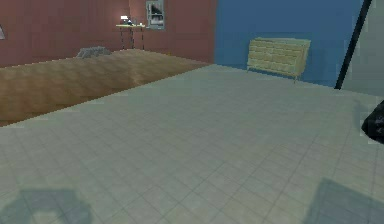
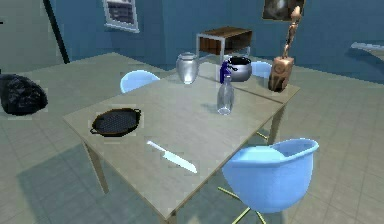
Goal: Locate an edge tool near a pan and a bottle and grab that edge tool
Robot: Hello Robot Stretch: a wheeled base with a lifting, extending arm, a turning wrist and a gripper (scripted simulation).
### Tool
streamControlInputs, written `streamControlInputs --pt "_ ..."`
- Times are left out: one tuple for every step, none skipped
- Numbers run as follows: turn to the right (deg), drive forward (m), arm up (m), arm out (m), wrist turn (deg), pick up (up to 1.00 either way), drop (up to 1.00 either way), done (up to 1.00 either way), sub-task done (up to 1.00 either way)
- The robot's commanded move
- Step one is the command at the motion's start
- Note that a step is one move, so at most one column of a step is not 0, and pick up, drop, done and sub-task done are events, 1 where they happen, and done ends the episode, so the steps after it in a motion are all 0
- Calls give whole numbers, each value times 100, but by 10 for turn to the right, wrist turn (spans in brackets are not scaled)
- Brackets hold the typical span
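In the arm side view, a knife point(image 2: 172, 157) with a pale blade lies flat on the light wooden table point(image 2: 200, 135), near its front edge. A round black pan point(image 2: 116, 122) sits to the knife's left on the same table. Farther back and to the right stands a clear bottle point(image 2: 226, 97) with a dark cap.
The table also carries a glass jar point(image 2: 187, 68), a dark pot point(image 2: 238, 69) and a brown statue point(image 2: 284, 60). Blue chairs point(image 2: 272, 172) point(image 2: 138, 80) flank it. A black bag point(image 2: 20, 95) lies on the floor. A pale dresser point(image 1: 278, 55) stands against the blue wall across open tiled floor.
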Motion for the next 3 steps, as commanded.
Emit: streamControlInputs --pt "0 0 50 0 0 0 0 0 0" --pt "0 0 34 0 0 0 0 0 0" --pt "0 0 0 32 0 0 0 0 0"
